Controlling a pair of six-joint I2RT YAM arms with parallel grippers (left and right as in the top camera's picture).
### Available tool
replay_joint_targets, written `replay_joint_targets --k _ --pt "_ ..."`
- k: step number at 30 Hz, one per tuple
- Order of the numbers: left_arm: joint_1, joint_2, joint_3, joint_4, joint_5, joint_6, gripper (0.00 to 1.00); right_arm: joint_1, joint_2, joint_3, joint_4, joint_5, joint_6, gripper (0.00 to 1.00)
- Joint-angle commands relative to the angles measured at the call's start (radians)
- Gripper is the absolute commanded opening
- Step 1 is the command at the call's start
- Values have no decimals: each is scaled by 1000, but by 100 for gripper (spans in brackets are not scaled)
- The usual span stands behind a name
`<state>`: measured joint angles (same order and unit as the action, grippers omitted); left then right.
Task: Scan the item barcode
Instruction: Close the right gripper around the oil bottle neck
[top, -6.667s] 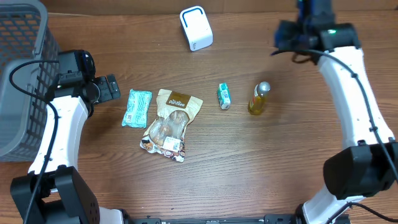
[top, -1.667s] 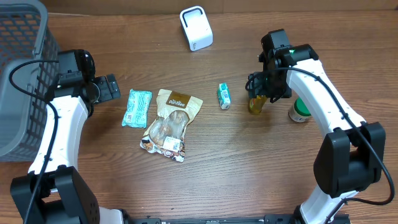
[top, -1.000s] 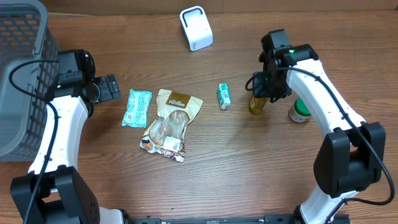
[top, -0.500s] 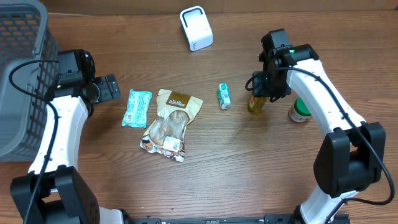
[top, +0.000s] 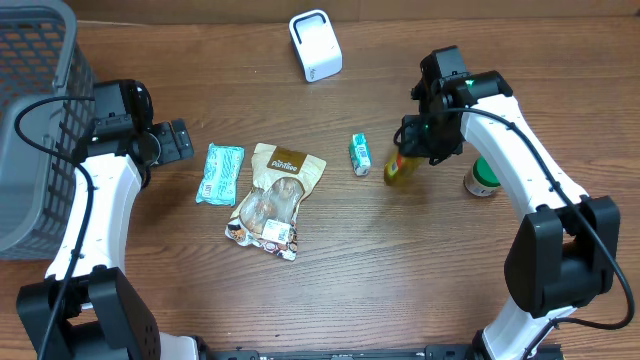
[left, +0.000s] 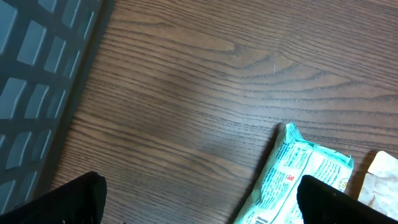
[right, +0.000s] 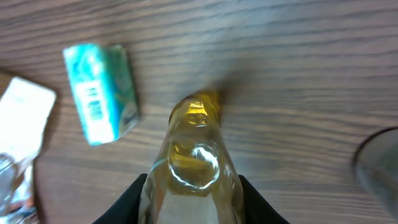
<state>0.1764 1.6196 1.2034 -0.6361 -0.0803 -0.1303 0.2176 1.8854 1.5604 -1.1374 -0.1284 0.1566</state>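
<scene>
The item, a small bottle of yellow liquid (top: 397, 168), hangs tilted just above the table, base toward the left. My right gripper (top: 420, 140) is shut on its upper part. In the right wrist view the bottle (right: 194, 155) fills the space between the black fingers (right: 127, 200), seen from above down to its base; no barcode shows on it. The white scanner (top: 315, 45) stands at the back centre. Far to the left, my left gripper (top: 178, 140) is open and holds nothing, just left of a teal packet (top: 220, 173).
A small teal box (top: 360, 155) lies left of the bottle. A green-capped jar (top: 482, 178) stands to its right, under the right arm. A brown snack bag (top: 275, 195) lies beside the teal packet (left: 298, 180). A grey basket (top: 35, 120) fills the far left.
The right gripper's jaws have tightened on the bottle. The bottle has tipped from upright and its base has swung left, toward the small teal box. The left arm has not moved.
</scene>
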Motion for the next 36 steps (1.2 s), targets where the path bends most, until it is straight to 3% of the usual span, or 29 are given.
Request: replay_joint_targets --k 1,5,10,16,21,26,36 --pt "-7 -15 20 1 -5 11 100 -22 -18 36 -21 -104 -5 27" --pt "-7 -15 20 1 -5 11 100 -45 -53 67 -66 -235 -62 26" --pt "-7 -15 20 1 -5 11 99 -93 -117 71 -120 -611 -226 28" --pt "-7 -15 20 1 -5 11 100 -147 -142 71 -199 -818 -244 28" --pt "-7 -15 20 1 -5 11 100 -161 -142 71 -239 -901 -248 26" --pt "-7 -15 20 1 -5 11 100 -161 -142 71 -318 -977 -374 26" --pt "-7 -15 20 1 -5 11 99 -161 -142 71 -335 -976 -375 26"
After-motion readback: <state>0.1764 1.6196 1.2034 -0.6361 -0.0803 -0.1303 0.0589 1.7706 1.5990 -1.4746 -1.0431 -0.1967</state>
